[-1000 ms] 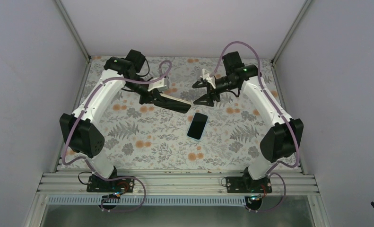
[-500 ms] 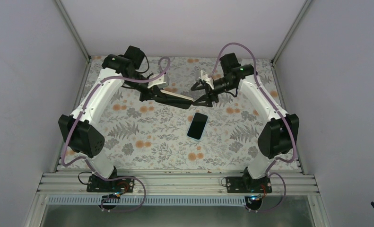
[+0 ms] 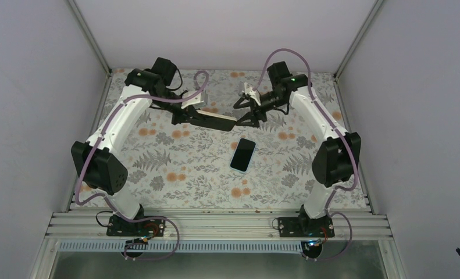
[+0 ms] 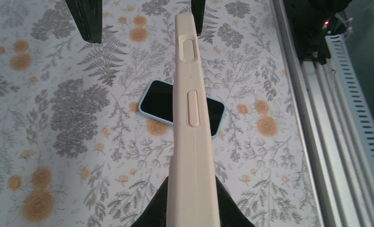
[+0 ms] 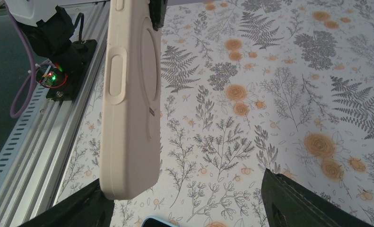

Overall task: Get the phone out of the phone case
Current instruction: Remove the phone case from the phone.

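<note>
Left end effector [image 3: 199, 118] clamps case [image 3: 218, 122] | right end effector [image 3: 240, 114] spread | phone [image 3: 243, 155] on table [image 3: 175, 168]

text: none legible in any view | phone case [image 4: 192, 142]: plain beige, no lettering or logo readable | phone [image 4: 157, 101]: dark screen, nothing readable | table cover [image 4: 57, 118]: floral print only, no words or numbers

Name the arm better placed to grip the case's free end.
Right. The right gripper is open, one jaw's tip at the free end of the beige case; the left gripper is shut on its other end.
</note>
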You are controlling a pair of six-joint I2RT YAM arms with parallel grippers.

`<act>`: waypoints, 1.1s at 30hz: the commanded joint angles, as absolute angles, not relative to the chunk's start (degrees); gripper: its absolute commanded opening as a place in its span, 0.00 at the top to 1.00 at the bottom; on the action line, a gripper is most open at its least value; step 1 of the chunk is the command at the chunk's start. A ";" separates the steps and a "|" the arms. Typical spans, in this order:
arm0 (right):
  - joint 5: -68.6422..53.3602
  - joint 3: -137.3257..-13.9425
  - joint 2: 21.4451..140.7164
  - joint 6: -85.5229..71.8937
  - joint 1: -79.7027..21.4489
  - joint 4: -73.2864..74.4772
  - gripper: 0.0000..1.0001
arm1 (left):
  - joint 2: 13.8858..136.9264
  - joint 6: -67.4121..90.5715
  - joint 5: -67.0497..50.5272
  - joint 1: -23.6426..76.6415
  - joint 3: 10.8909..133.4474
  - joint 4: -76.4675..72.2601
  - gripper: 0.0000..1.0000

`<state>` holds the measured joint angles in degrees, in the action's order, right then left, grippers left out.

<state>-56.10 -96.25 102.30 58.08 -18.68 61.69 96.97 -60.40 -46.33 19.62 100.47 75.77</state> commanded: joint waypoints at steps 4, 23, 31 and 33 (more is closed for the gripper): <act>-52.72 -109.01 109.71 58.50 -16.06 62.55 0.21 | 92.11 -62.94 -50.56 20.72 97.33 77.78 0.98; -45.38 -127.88 124.11 52.82 -13.64 61.39 0.17 | 92.68 -63.75 -49.23 20.74 98.39 77.78 0.98; -47.79 -126.59 121.96 53.68 -11.72 63.18 0.17 | 93.31 -63.87 -49.20 20.71 99.05 77.72 0.98; -50.19 -125.29 120.43 56.90 -11.87 67.93 0.17 | 93.79 -63.84 -48.78 20.66 99.51 77.78 0.98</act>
<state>-46.54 -125.97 123.42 53.67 -11.14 63.16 94.43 -62.57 -44.56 20.99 97.95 77.01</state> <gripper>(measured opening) 0.833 0.115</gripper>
